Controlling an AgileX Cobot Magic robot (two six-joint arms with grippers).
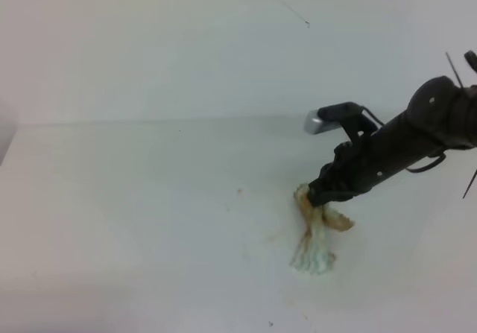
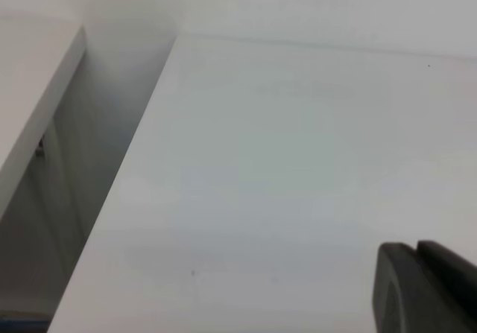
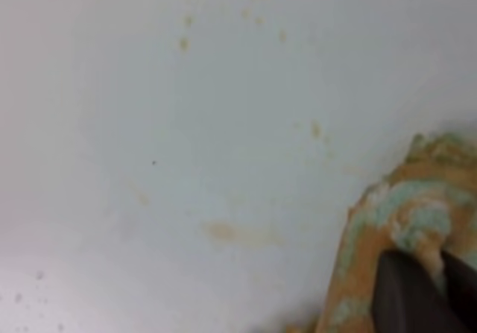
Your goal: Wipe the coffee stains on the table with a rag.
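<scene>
The rag (image 1: 317,251) lies bunched on the white table (image 1: 149,199), its tan-brown part uppermost and its white, green-striped part spread toward the front. My right gripper (image 1: 319,199) is shut on the rag's brown top and presses it against the table. In the right wrist view the dark fingertips (image 3: 406,292) sink into the soaked cloth (image 3: 402,206). Of the coffee stains, only a faint pale-orange smear (image 3: 238,232) and scattered small drops are visible to the rag's left. A dark edge of my left gripper (image 2: 425,292) shows over bare table (image 2: 298,162); its jaws are not discernible.
A tiny yellowish speck (image 1: 240,191) sits left of the rag. The white wall (image 1: 223,42) behind has a thin dark scratch (image 1: 296,14). In the left wrist view the table's left edge (image 2: 119,191) drops into a gap beside another white surface (image 2: 37,102).
</scene>
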